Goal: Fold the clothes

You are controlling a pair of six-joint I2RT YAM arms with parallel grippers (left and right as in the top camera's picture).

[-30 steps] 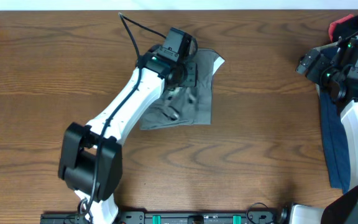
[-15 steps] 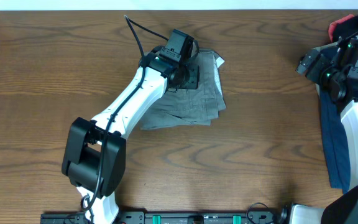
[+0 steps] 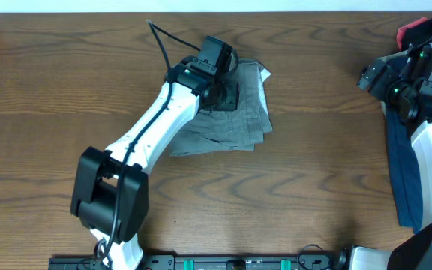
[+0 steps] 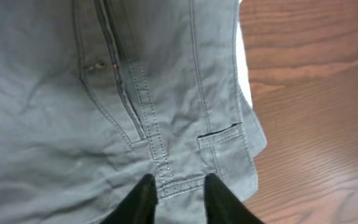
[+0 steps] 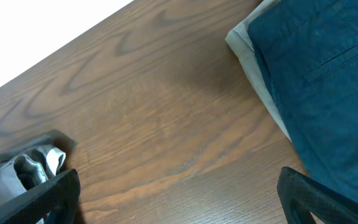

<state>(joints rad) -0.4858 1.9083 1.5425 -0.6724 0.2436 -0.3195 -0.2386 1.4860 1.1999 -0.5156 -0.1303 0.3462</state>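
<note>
Both parted, empty: left pincer point(image 4: 180, 193) in the air above grey-green shorts point(image 3: 235, 124) lying near-left to far-right, right pincer point(image 5: 176, 190) wide

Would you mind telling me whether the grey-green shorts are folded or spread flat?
Folded: the grey-green shorts lie doubled over, layered edges stepped at their right side.

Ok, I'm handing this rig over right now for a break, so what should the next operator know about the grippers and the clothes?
Left gripper: open, fingers hovering well above the grey-green shorts, with no clear pinch.
Right gripper: open and empty over the bare table, beside the blue garment.
Done: the shorts lie mid-table and look folded over at least once, with layered edges showing.
Left: a final check or another fold on the shorts. Then the blue garment, the tan one under it, and something red by the right arm.
</note>
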